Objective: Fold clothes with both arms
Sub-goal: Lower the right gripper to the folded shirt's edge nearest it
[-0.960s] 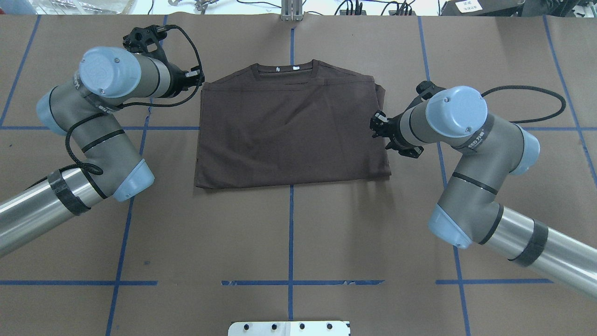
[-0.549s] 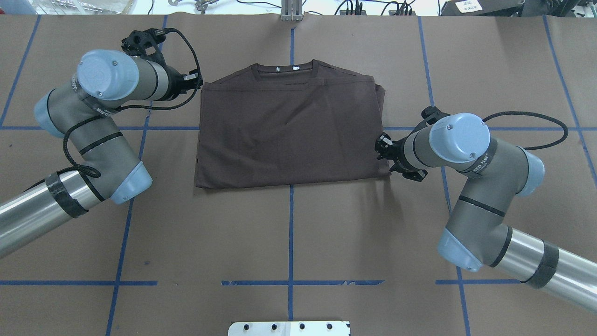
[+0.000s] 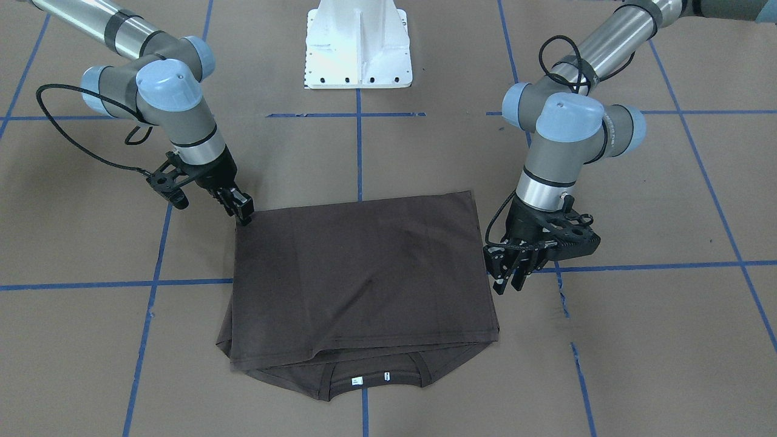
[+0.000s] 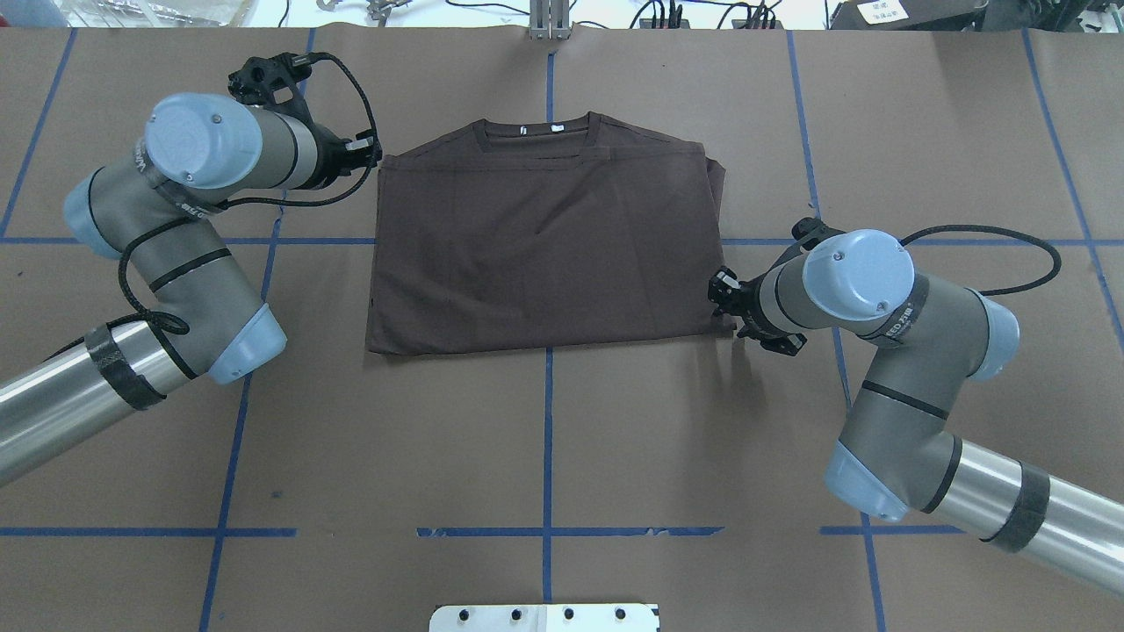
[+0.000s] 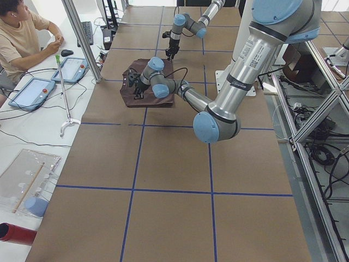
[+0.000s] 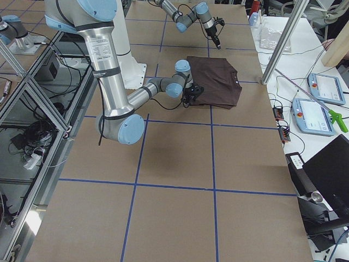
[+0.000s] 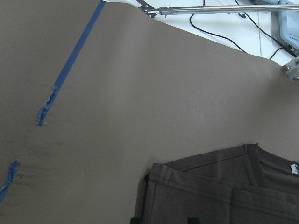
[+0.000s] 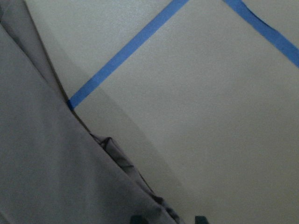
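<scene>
T-shirt: The dark brown T-shirt (image 4: 544, 246) lies flat on the brown paper table cover (image 4: 544, 439), near its middle. It is already folded into a neat rectangle.
Collar: The ribbed collar (image 3: 370, 379) and white neck labels (image 3: 357, 381) are left exposed at the edge farthest from the robot. The upper layer stops just short of them.
Left gripper: The left gripper (image 3: 508, 280) is held at the shirt's far corner on the robot's left, beside the shoulder seam. In its wrist view the jaws are seen moderately apart, straddling the cloth's edge, with nothing clamped.
Right gripper: The right gripper (image 3: 243, 212) is pointed down at the near corner on the robot's right. In its wrist view the jaws are likewise spread, the layered corner lying between them, not pinched.
Reason for placement: Opposite corners are addressed, probably so that the stacked layers can be caught at their edges, where fingers can be slid under.
Step in hand: Grasp positioning is judged to be under way; the closing of the jaws is not yet done.
Progress: The task is judged well advanced, perhaps with one more fold remaining.
Next move: All layers would need to be taken at once.
Risk: If only the top layer is pinched, the stack could be peeled open.
</scene>
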